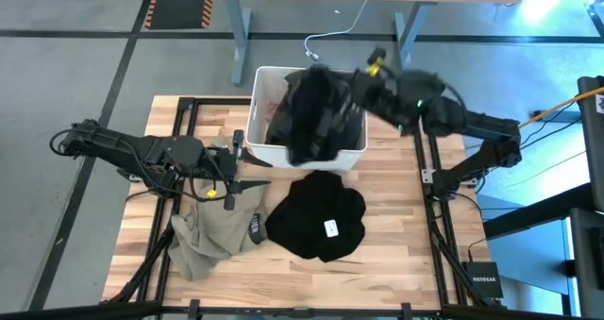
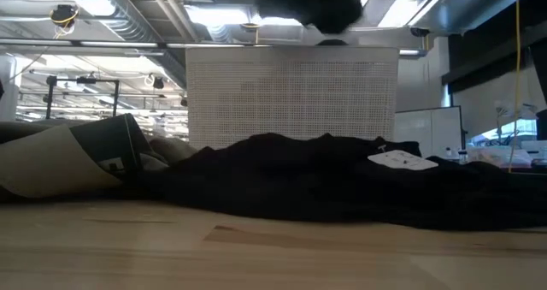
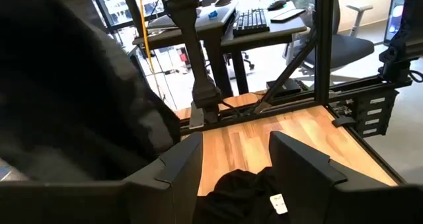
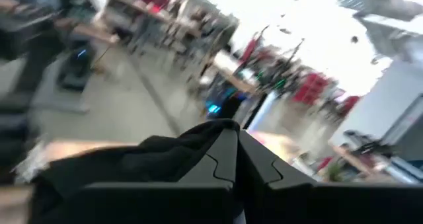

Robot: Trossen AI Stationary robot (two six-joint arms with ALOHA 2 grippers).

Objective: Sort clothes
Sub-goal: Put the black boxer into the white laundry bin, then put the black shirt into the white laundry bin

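My right gripper [image 1: 347,95] is shut on the dark olive-grey garment [image 1: 311,112], which hangs over the white bin [image 1: 257,131]; the garment's lower end shows at the top of the low view [image 2: 308,3]. Something pale pink [image 1: 270,101] lies inside the bin. The black garment [image 1: 316,224] with a white label [image 1: 331,228] lies bunched on the table in front of the bin. The khaki-olive garment [image 1: 208,233] lies crumpled at the left front. My left gripper [image 1: 232,172] is open and empty, high above the khaki garment's far edge. My right gripper pinches a bunched fold of the dark garment [image 4: 198,145] between its two fingers, coming from the table's right side. The garment hangs slack below the fingers, lifted clear of the table, over the bin.
The bin stands at the table's far middle edge. Black metal frame rails [image 1: 429,169] run along both table sides. Bare wood [image 1: 396,254] shows to the right of the black garment and along the front edge.
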